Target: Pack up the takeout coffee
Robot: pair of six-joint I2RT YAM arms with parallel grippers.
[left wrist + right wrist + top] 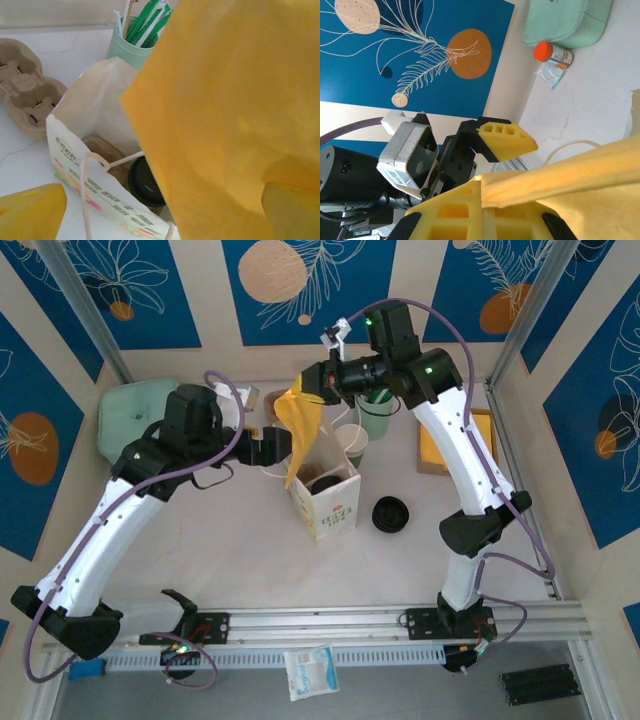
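The small paper cup with round black plastic lid (145, 182) stands in the printed white paper bag (90, 105) — probably light and soft-walled, so grip its middle gently. Your left claw (272, 447) is wide and empty — the right claw (482, 202) pinches a yellow paper napkin (300, 420).

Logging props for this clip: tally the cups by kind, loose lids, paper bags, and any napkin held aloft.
Paper bag: 1
Takeout coffee, black lid showing inside the bag: 1
Open white cup: 1
Mint-green cup of straws: 1
Loose black lid: 1
Yellow napkin above the bag: 1
Total: 6
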